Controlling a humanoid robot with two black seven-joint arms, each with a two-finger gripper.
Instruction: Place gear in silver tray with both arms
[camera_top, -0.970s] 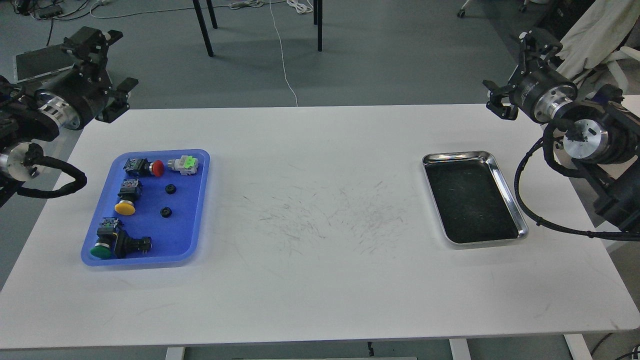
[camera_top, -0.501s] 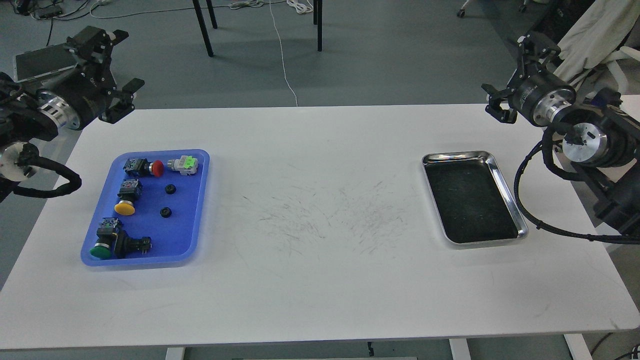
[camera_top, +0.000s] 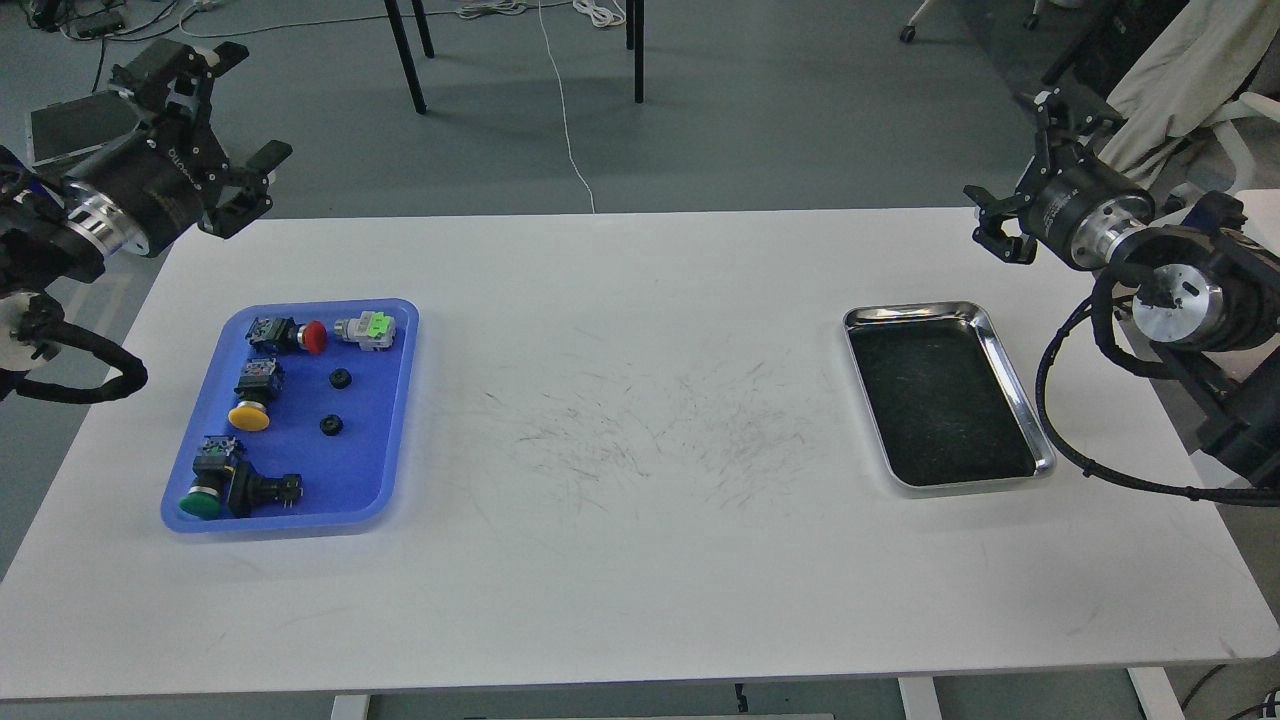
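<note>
Two small black gears lie in the blue plastic tray (camera_top: 395, 330) at the left: one (camera_top: 341, 378) mid-tray, one (camera_top: 330, 425) just below it. The silver tray (camera_top: 915, 312) stands at the right of the table, its dark bottom empty. My left gripper (camera_top: 262, 98) is open and empty, held above the table's far left corner, well behind the blue tray. My right gripper (camera_top: 1000, 145) is open and empty, held above the far right edge, behind the silver tray.
The blue tray also holds several push-button switches: red (camera_top: 314, 336), yellow (camera_top: 250, 414), green (camera_top: 202, 502), a grey-green part (camera_top: 368, 328). The white table (camera_top: 640, 560) has scuff marks in the middle. Chair legs and cables lie on the floor behind.
</note>
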